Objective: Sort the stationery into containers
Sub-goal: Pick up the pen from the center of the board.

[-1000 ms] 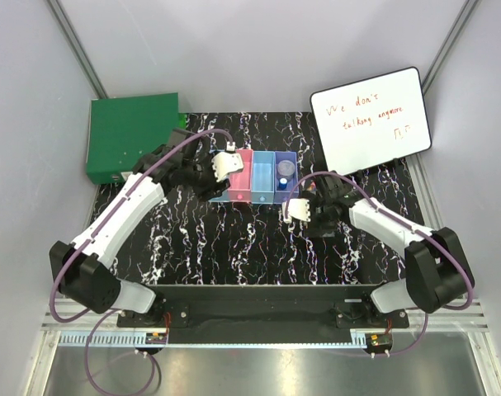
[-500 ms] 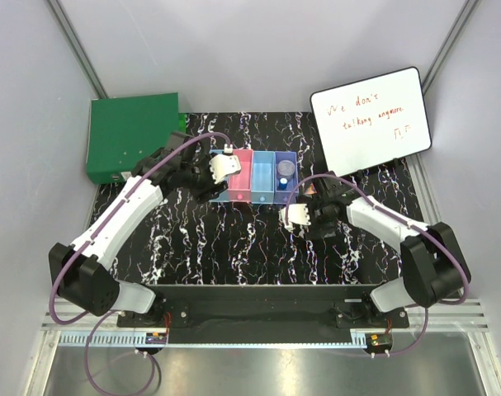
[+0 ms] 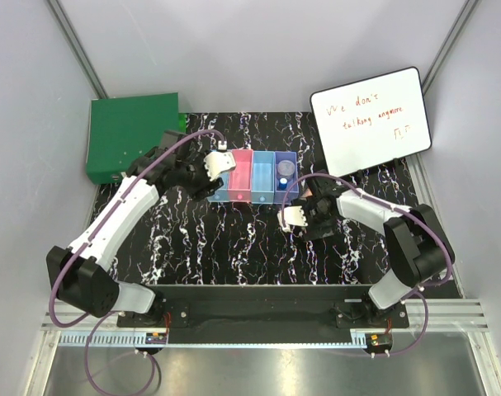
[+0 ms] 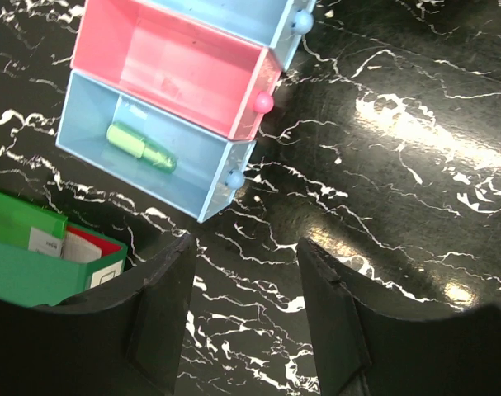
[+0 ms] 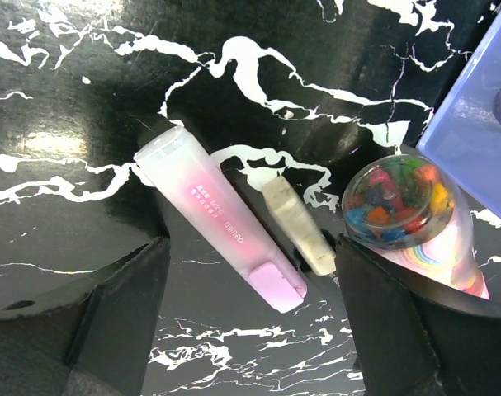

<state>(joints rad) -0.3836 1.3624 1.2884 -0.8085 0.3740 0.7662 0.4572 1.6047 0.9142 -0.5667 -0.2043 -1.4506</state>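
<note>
The containers (image 3: 262, 175) are a joined row of bins: light blue, pink, light blue, purple. In the left wrist view a green stick (image 4: 141, 146) lies in the end light blue bin (image 4: 93, 136), and the pink bin (image 4: 172, 70) beside it looks empty. A grey-purple disc (image 3: 286, 167) and a small blue piece (image 3: 281, 181) sit in the purple bin. My left gripper (image 3: 219, 162) (image 4: 246, 318) is open and empty just off the row's left end. My right gripper (image 3: 295, 216) (image 5: 250, 318) is open over a pink marker (image 5: 221, 219) lying on the mat, touching nothing.
Beside the marker lie a small beige piece (image 5: 298, 224) and a clear-domed, multicoloured item (image 5: 397, 196) next to the purple bin's corner (image 5: 473, 124). A large green box (image 3: 130, 136) stands at the back left and a white writing board (image 3: 370, 120) at the back right.
My left gripper has drawn slightly left, away from the bins. My right gripper has shifted a little toward the near edge, over the pink marker.
</note>
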